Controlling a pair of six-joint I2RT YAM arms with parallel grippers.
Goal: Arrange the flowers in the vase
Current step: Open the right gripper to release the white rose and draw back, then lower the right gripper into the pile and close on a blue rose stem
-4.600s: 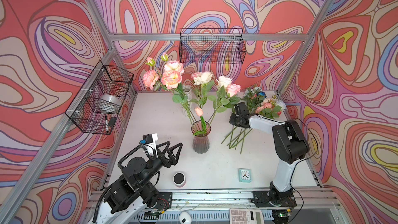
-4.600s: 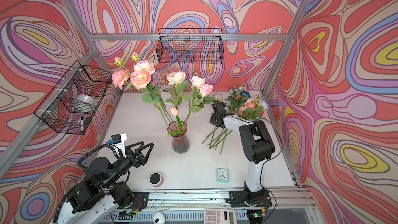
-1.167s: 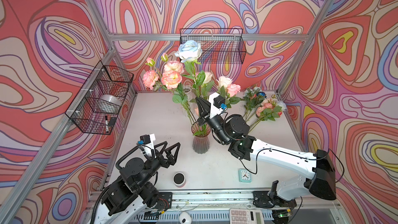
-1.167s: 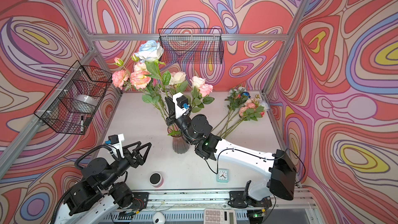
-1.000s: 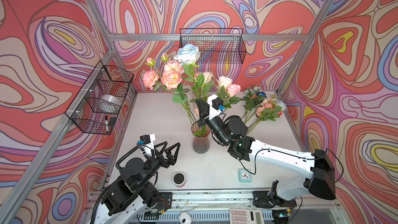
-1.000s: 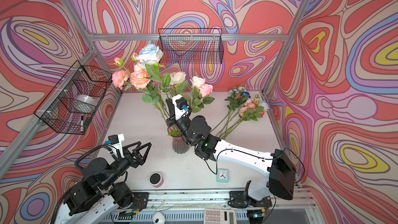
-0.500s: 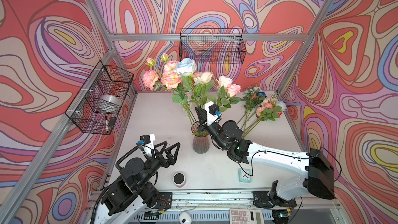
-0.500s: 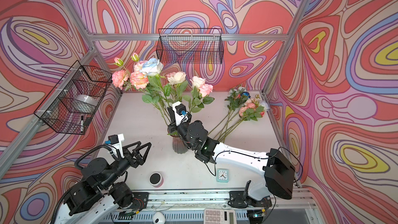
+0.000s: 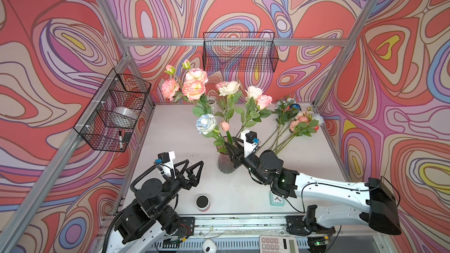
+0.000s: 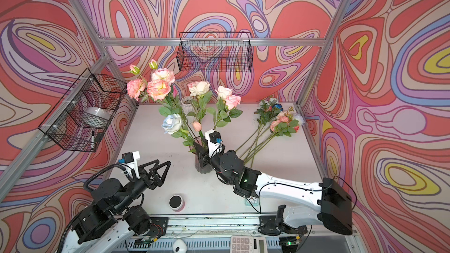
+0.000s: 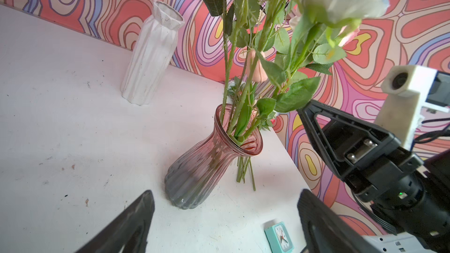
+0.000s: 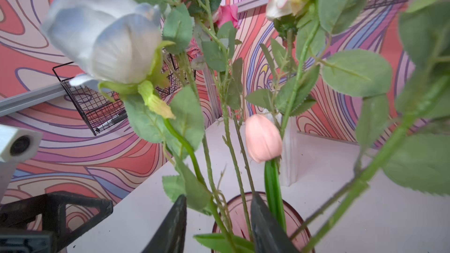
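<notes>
A ribbed pink-grey glass vase (image 9: 226, 164) (image 10: 203, 166) (image 11: 207, 164) stands mid-table holding several flowers: pink peonies (image 9: 193, 88), cream roses (image 9: 229, 88), a pink tulip bud (image 12: 263, 137). A pale blue rose (image 9: 205, 123) (image 10: 172, 123) (image 12: 104, 35) stands in it too, leaning left. My right gripper (image 9: 231, 147) (image 10: 201, 148) (image 12: 218, 199) hovers at the vase mouth, jaws apart, stems passing loosely between them. More flowers (image 9: 299, 122) (image 10: 280, 120) lie at the back right. My left gripper (image 9: 194, 163) (image 10: 163, 162) (image 11: 226, 193) is open and empty, left of the vase.
A white ribbed vase (image 9: 212, 103) (image 11: 153, 52) stands behind the flowers. A teal clock (image 9: 276, 199) (image 11: 278, 237) and a small round pink-white can (image 9: 202, 202) sit near the front edge. Wire baskets hang on the left wall (image 9: 114, 113) and back wall (image 9: 239, 52).
The right gripper went up and over to the vase and its jaws parted. The pale blue rose sank from above the bouquet into the vase and tipped left. The left arm stayed put.
</notes>
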